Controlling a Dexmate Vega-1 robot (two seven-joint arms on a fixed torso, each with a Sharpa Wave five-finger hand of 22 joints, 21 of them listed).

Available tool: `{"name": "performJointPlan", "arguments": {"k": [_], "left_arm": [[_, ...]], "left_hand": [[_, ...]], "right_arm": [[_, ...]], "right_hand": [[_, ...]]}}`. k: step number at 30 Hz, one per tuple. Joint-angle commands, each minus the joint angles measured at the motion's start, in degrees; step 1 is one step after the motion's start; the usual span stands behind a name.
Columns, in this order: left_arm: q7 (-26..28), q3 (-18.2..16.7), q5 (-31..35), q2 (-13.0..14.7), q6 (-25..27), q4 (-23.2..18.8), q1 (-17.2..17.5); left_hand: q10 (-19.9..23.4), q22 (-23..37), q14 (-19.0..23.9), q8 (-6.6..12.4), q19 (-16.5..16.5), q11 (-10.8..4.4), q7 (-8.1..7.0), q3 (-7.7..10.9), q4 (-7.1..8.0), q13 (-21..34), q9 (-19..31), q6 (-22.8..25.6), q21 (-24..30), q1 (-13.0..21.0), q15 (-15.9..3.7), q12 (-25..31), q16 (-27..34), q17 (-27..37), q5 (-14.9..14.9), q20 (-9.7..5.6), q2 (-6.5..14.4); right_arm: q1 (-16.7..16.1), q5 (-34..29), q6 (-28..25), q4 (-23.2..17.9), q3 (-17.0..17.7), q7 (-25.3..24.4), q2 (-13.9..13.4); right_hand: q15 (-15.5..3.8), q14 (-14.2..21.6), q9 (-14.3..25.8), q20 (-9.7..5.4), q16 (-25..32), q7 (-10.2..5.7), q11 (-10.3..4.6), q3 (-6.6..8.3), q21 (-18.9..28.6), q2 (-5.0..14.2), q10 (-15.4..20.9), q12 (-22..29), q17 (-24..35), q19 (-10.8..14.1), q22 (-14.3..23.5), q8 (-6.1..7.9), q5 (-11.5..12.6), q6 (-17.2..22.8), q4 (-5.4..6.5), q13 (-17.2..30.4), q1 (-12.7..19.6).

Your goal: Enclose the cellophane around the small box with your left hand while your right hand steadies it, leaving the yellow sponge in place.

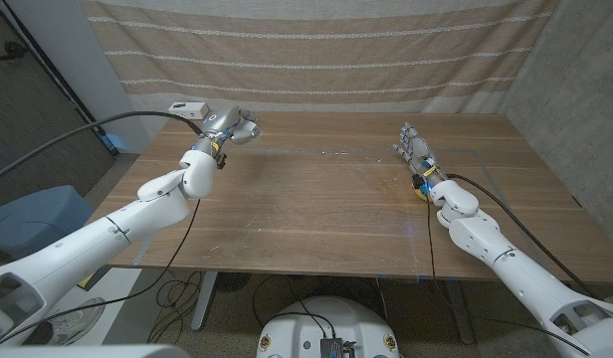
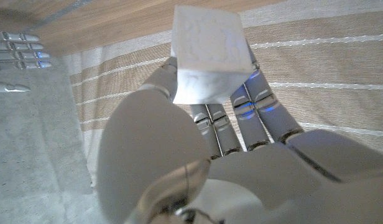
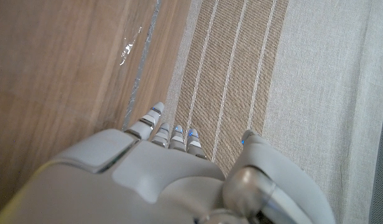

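Small box [image 2: 207,59], white with a faintly crinkled sheen on its faces, sits in the left hand [image 2: 198,143], whose fingers [image 2: 266,102] reach up behind it while the thumb closes in on its near side, so the box is clamped between them and held up off the bench [image 1: 316,199]. In the head view this left hand [image 1: 225,127] hangs above the bench's far left corner at the end of the white left arm [image 1: 107,234], with the small box [image 1: 190,106] showing pale just past the fingertips. Nearer on the other side, the right arm [image 1: 506,254] comes in over the front right edge, and the right hand [image 1: 416,151] stands over the wooden top toward the far right, fingers pointing away from the robot, straight and side by side with the thumb apart from them, holding nothing. A small spot of yellow [image 1: 423,184] shows at its wrist, too small to tell what it is. A sheet of cellophane [image 1: 336,152] lies on the bench between the two hands, visible mainly as thin glints and a faint edge; in the right wrist view the same cellophane [image 3: 130,53] gleams ahead of the right hand [image 3: 173,174]. Behind the bench hangs a beige striped curtain [image 1: 316,55].
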Motion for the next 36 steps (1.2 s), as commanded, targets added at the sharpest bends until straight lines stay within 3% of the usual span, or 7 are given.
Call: {"name": "performJointPlan", "arguments": {"k": [1, 22, 36], "left_arm": [[-8.57, -0.99, 3.27, -0.51, -12.07, 2.18, -3.27], [-22.39, 1.37, 6.92, -4.03, -28.32, 5.61, -9.50], [-27.85, 3.46, 8.67, -7.03, -35.82, 8.40, -11.76]], "left_hand": [[0.06, -0.02, 6.23, 0.26, -0.47, -0.44, -0.39, -0.28, 0.05, 0.37, 0.12, 0.33, 0.45, 11.21, -11.22, 0.08, -0.24, 5.85, -0.12, -2.46, 11.36], [0.27, -0.27, 6.90, 0.23, -1.17, -0.52, -0.71, -0.34, -0.26, 1.35, -0.20, 0.69, 2.19, 11.19, -11.40, 0.06, -0.59, 6.93, -0.13, -2.38, 11.04], [0.60, -0.45, 7.27, 0.16, -1.54, -0.44, -0.67, -0.31, -0.29, 1.82, -0.38, 0.80, 3.24, 11.09, -11.44, -0.02, -0.87, 7.43, -0.11, -2.36, 10.93]], "right_arm": [[-1.67, -0.43, 0.69, -1.87, 0.39, -1.58, -0.28], [-3.77, -0.96, 1.33, -4.41, 0.75, -3.65, -0.31], [-5.30, -1.21, 2.00, -5.50, 1.23, -5.00, -0.33]], "right_hand": [[0.16, -0.20, 0.20, 0.09, 0.30, 0.16, 0.16, 0.39, 0.25, -0.33, 0.29, 0.28, 0.16, 0.45, 0.32, 0.11, -0.07, 0.18, -0.02, 0.23, 0.10], [0.16, -0.19, 0.20, 0.06, 0.26, 0.17, 0.18, 0.56, 0.22, -0.36, 0.28, 0.23, 0.14, 0.45, 0.32, 0.07, -0.14, 0.19, -0.11, 0.24, 0.13], [0.15, -0.16, 0.20, 0.01, 0.25, 0.16, 0.18, 0.67, 0.20, -0.37, 0.31, 0.22, 0.13, 0.46, 0.32, 0.05, -0.18, 0.20, -0.17, 0.24, 0.15]]}}
